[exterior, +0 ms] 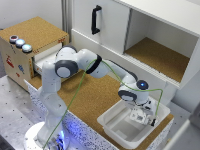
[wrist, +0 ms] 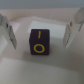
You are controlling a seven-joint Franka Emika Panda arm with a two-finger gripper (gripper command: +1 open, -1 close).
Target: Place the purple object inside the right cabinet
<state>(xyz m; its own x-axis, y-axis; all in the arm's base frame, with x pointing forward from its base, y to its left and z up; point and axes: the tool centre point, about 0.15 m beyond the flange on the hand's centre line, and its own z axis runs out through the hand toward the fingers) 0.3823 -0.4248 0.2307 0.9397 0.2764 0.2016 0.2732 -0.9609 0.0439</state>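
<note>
The purple object (wrist: 41,42) is a small cube with yellow markings, lying on the floor of a white bin (exterior: 111,121). In the wrist view it sits between my gripper's (wrist: 39,42) two fingers, with a gap on each side. The gripper (exterior: 143,118) is open and lowered into the bin at the exterior view's lower right. The cube itself is hidden behind the gripper in the exterior view. The right cabinet (exterior: 159,58) is an open white-walled compartment with a brown cork floor, behind and above the bin.
A white door with a black handle (exterior: 96,19) is to the left of the open compartment. A small cork-topped box with coloured buttons (exterior: 30,42) stands at the exterior view's left. A cork-topped counter (exterior: 95,95) runs under the arm.
</note>
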